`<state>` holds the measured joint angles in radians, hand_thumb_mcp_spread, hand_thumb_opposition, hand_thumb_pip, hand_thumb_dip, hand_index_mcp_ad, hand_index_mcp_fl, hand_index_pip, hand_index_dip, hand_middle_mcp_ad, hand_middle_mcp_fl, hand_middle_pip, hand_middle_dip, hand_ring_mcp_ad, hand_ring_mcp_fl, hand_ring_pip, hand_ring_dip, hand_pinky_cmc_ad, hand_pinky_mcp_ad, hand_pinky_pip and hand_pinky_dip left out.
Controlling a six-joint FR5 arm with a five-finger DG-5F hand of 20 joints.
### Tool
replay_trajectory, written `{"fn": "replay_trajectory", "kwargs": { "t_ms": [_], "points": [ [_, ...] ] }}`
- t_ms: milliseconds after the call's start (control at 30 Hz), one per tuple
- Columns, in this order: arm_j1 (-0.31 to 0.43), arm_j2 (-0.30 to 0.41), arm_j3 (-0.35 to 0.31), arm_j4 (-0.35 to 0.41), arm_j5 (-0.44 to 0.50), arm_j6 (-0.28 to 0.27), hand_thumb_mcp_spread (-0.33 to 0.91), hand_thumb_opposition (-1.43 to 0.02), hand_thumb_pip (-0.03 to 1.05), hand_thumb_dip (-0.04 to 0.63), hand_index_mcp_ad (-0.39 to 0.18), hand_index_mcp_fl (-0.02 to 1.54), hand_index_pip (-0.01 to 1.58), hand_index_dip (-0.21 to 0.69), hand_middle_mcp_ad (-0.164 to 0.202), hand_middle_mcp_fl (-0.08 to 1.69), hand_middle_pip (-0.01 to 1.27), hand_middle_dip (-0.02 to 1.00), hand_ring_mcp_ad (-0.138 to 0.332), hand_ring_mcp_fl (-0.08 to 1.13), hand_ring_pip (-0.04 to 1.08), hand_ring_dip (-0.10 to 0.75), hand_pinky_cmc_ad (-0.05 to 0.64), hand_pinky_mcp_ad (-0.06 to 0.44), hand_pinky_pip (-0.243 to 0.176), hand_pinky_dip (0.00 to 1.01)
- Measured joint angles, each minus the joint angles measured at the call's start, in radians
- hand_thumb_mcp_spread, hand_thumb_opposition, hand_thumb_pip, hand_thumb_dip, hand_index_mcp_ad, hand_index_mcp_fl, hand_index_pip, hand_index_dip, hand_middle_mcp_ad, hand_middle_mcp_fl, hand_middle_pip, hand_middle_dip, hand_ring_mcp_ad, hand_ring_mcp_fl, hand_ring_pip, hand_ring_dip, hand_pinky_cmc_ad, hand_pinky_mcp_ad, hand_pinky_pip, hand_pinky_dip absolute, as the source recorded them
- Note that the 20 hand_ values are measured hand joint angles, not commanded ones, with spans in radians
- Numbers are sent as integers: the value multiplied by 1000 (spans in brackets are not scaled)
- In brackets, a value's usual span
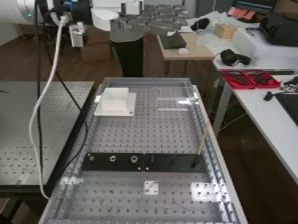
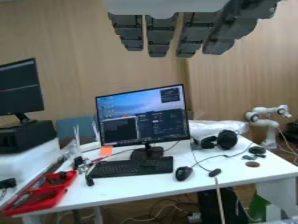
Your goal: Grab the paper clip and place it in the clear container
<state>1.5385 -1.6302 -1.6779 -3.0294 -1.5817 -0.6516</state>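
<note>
One reach toward the near end, my hand [image 1: 148, 22] still to be aimed

My one arm [image 1: 50, 12] has the whole job, so there is no choice of sides. In the high view my hand is raised beyond the far end of the bench [image 1: 110, 135], its fingers pointing to the view's right. They are straight and a little spread, with narrow gaps between them and nothing pinched.

I cannot be sure which small thing is the paper clip. My best guess is the thin dark sliver [image 1: 179, 204] on the perforated surface, near the bench's near end, on the nearer side of the small white plate [image 1: 151, 187]. If so, it lies well apart from my hand, lower and toward the high view's camera, its long axis slanting from upper left to lower right there.

As I judge it, I must come along the bench past the white block [image 1: 115, 100] and the upright stick [image 1: 203, 137], turn my fingers downward, and close across that slant. So thin a thing could slip under my fingertips. The clear container I cannot place for certain; the pale streaks [image 1: 173, 109] beside the block may be its edges.
</note>
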Motion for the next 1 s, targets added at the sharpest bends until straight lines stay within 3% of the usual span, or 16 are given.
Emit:
{"fn": "replay_trajectory", "kwargs": {
  "t_ms": [133, 233, 267, 400, 567, 700, 933, 1000],
  "points": [
    [-11, -24, -43, 48, 21, 10, -5, 10, 14, 5, 0, -9, 7, 16, -2, -5, 16, 28, 54, 2, 12, 12, 47, 35, 10, 19],
    [-21, -45, -78, 90, 37, 16, 176, -175, 278, 23, -5, -2, 24, 35, -3, 33, 51, 31, 56, 2, 26, 21, 59, 68, 3, 79],
    [-26, -57, -89, 103, 45, 18, 206, -239, 316, 38, -2, 10, 37, 44, -3, 54, 63, 40, 56, 0, 37, 19, 84, 80, 2, 122],
    [-41, -100, -110, 123, 71, 24, 269, -464, 353, 42, -5, 26, 68, 77, -5, 56, 96, 96, 51, 3, 68, 51, 201, 202, 0, 232],
    [-66, -152, -115, 121, 90, 45, 291, -585, 398, 51, -7, 26, 87, 93, -2, 59, 110, 126, 96, 0, 87, 80, 290, 264, -28, 307],
    [-93, -189, -116, 117, 106, 56, 300, -630, 414, 51, -7, 58, 89, 93, -2, 58, 122, 126, 117, 2, 87, 80, 332, 279, -28, 314],
    [-127, -240, -110, 116, 128, 67, 340, -665, 419, 112, -37, 124, 103, 110, -5, 61, 122, 143, 119, 0, 94, 87, 351, 281, -28, 321],
    [-139, -254, -109, 122, 134, 65, 374, -677, 471, 120, -37, 138, 134, 110, -5, 63, 122, 143, 120, 0, 91, 87, 349, 278, -28, 321]
  ]
}}
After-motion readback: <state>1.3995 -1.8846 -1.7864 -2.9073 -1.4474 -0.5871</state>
